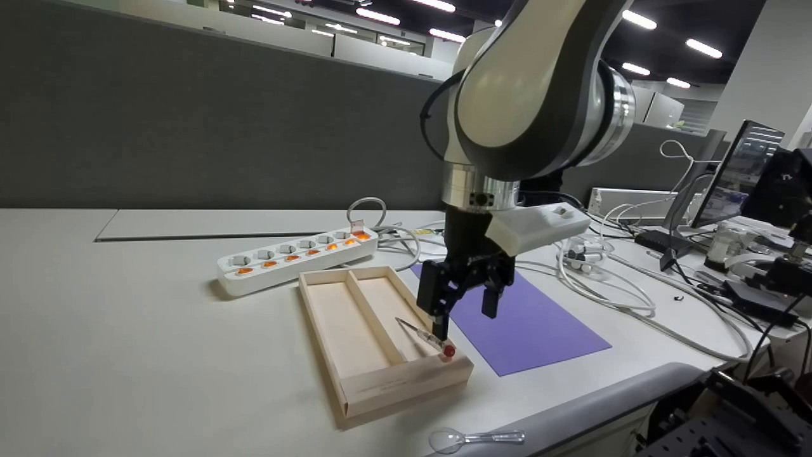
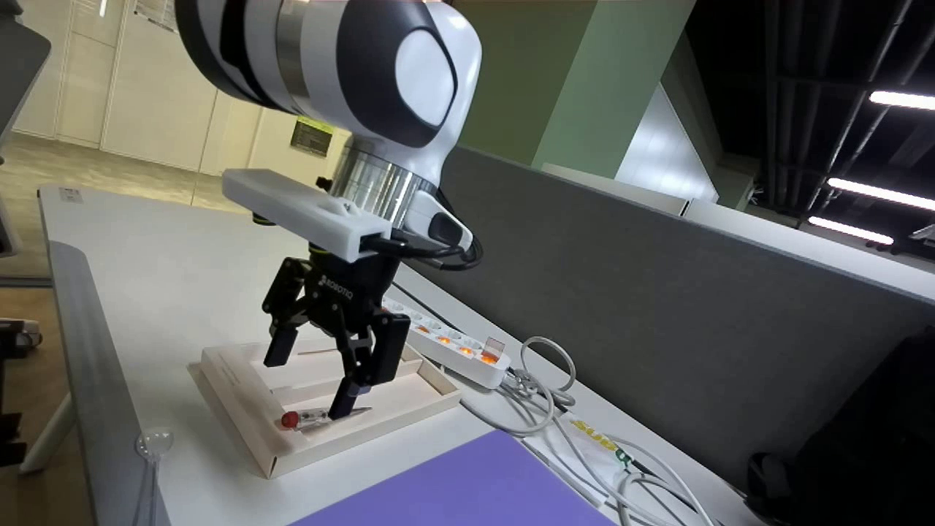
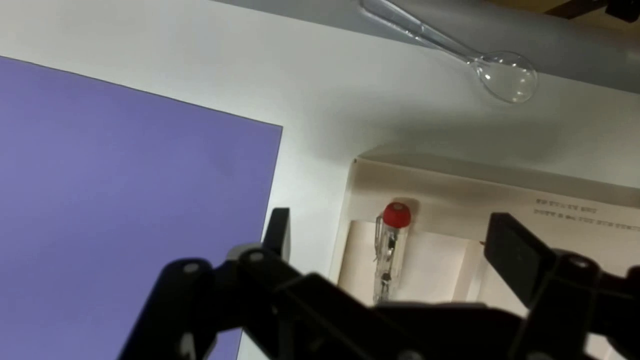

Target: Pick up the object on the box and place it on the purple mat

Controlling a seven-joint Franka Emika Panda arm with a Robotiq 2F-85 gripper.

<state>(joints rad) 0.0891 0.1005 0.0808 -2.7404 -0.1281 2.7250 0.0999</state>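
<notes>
Two black fingers (image 2: 281,347) of the Robotiq gripper (image 2: 310,376) stand wide apart, holding nothing, above a shallow, two-compartment tray of pale wood (image 1: 349,330). A slim, clear-handled, red-capped screwdriver (image 3: 390,250) lies with its capped end on the tray's end board (image 3: 465,205), its shaft (image 1: 409,326) over the compartment (image 3: 435,265) nearer a flat, purple, rectangular sheet (image 3: 135,200).

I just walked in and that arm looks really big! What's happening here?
A robot arm has its tool open over a red-capped, clear-handled screwdriver but isn't gripping it. The screwdriver lies at one end of the divided wooden box. It's meant to go on the purple mat beside the box, so the arm will probably try to grab it next.
</notes>
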